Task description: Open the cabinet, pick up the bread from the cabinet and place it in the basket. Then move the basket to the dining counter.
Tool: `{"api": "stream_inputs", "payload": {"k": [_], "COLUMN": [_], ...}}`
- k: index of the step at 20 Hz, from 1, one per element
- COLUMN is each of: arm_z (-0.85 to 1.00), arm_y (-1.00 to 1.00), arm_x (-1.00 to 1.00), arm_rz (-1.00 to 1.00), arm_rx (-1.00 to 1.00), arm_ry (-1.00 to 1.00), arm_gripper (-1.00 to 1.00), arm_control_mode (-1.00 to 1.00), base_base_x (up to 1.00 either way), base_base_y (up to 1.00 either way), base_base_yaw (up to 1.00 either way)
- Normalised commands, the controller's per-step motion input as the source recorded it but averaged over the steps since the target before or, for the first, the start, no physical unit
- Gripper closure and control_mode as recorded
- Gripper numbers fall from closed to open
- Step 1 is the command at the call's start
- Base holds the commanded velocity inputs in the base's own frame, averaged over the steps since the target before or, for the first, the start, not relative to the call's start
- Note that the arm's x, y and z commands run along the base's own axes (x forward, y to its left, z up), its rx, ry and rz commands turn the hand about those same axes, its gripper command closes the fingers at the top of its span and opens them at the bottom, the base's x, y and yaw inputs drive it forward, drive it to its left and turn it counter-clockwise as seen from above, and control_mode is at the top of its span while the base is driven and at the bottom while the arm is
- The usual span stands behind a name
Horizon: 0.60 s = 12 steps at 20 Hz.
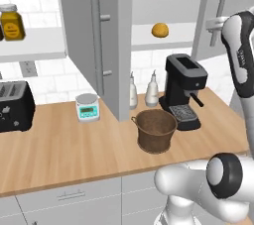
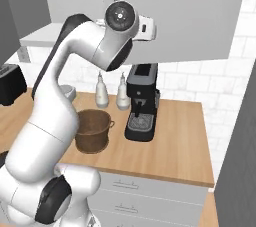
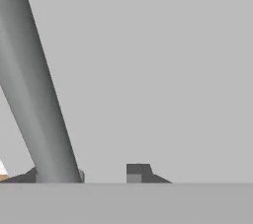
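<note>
1 bread (image 1: 159,30) on cabinet (image 1: 94,35) shelf, 1 basket (image 1: 155,129) at its 6 o'clock; gripper (image 3: 106,173) fingers' gap: can't tell.

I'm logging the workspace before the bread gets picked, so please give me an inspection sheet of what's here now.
Surface: wood counter, basket standing on it.
Job's things: cabinet with both doors swung open; bread on its white shelf; basket upright, nothing seen inside.
Clutter: coffee machine, two bottles, kitchen scale, toaster, amber jar on a shelf.
Claw: at the right door's handle; open or shut cannot be told.
Cables: nothing seen.
Surroundings: white tiled wall, wall outlet, white drawers.
</note>
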Motion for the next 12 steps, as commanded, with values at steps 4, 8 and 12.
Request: {"api": "stream_inputs", "payload": {"k": [4, 8, 12], "arm_z": [-0.29, -0.49, -0.22], "arm_y": [-1.0, -1.0, -1.0], "arm_x": [-0.23, 0.03, 0.0], "arm_rz": [0.0, -0.01, -0.07], "arm_rx": [0.16, 0.21, 0.19], "arm_ry": [-0.45, -0.38, -0.12], "arm_gripper": [1.0, 1.0, 1.0], "arm_control_mode": [-1.0, -1.0, -1.0], "base_base_x": [0.0, 0.0, 0.0], "base_base_y": [0.0, 0.0, 0.0], "base_base_yaw": [0.0, 0.0, 0.0]}}
